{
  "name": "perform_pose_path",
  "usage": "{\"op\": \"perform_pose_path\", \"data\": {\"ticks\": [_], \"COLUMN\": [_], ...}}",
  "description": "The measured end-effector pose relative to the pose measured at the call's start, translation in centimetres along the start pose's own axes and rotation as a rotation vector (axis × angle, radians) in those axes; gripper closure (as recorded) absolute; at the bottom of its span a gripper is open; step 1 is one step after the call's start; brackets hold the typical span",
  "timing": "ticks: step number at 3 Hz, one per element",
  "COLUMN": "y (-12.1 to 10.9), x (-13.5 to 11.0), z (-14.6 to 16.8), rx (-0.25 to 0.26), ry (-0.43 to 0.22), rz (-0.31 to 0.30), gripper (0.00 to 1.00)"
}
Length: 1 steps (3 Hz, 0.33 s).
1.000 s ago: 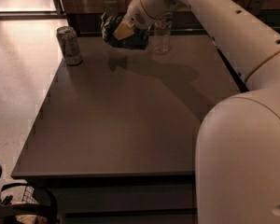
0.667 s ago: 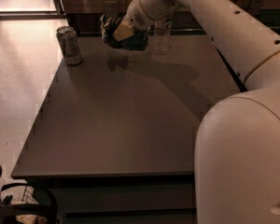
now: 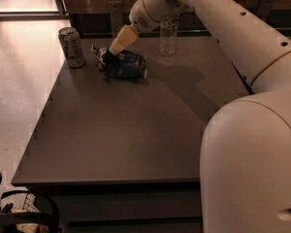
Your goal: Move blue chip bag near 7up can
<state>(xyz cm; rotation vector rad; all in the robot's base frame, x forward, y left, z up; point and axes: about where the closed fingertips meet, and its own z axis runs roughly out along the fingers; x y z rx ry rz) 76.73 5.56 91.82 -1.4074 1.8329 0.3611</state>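
Note:
The blue chip bag (image 3: 129,65), crumpled and dark navy, lies on the grey table (image 3: 126,135) near its far left part. The 7up can (image 3: 72,46) stands upright at the table's far left corner, a short gap to the left of the bag. My gripper (image 3: 106,60) reaches down from the white arm and is open just above the bag's left end. The bag's underside looks to rest on the table top.
A clear plastic water bottle (image 3: 168,35) stands at the far edge, right of the bag. My white body (image 3: 252,169) fills the lower right. The table's left edge drops to a pale floor (image 3: 14,91). A black frame (image 3: 19,212) sits at the bottom left.
My gripper has opened and let go of the blue chip bag, which has come down from up in the air beside the water bottle to the table top close to the 7up can.

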Motion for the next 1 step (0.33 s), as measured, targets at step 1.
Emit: {"op": "perform_pose_path", "data": {"ticks": [1], "y": [0.01], "x": [0.0], "z": [0.01], "rx": [0.0], "ry": [0.0], "rz": [0.0], "gripper": [0.0]}}
